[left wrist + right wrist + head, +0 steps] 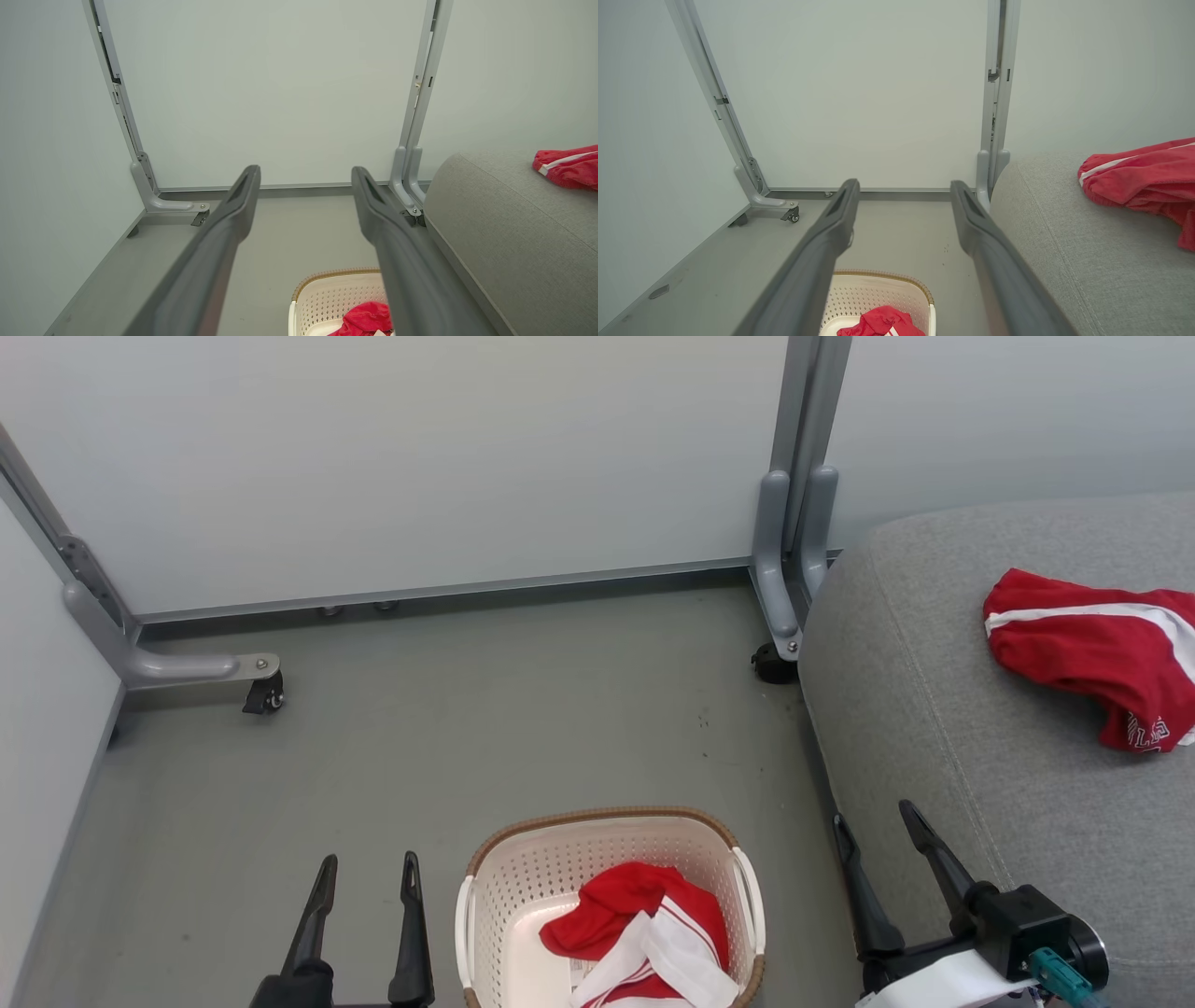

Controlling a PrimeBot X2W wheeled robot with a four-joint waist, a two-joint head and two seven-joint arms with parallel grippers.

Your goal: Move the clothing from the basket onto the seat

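Head view with both wrist views. The basket (560, 873) stands on the grey floor (420, 737), near the rounded corner of the seat (934, 728) but not touching it. The first garment (621, 905), red with white panels and stripes, lies crumpled inside the basket. The second garment (1083, 653), red with a white stripe and white lettering near its hem, lies bunched on the seat, well apart from the basket. The left gripper (369, 863) hangs over the floor to the left of the basket; its jaws stand wide apart and hold nothing. The right gripper (873, 814) hangs to the right of the basket, at the seat's near edge; its jaws likewise stand wide apart and empty. Behind the floor rise pale partition panels (420, 457) in a grey frame that rests on a castor foot (264, 695) at the left.
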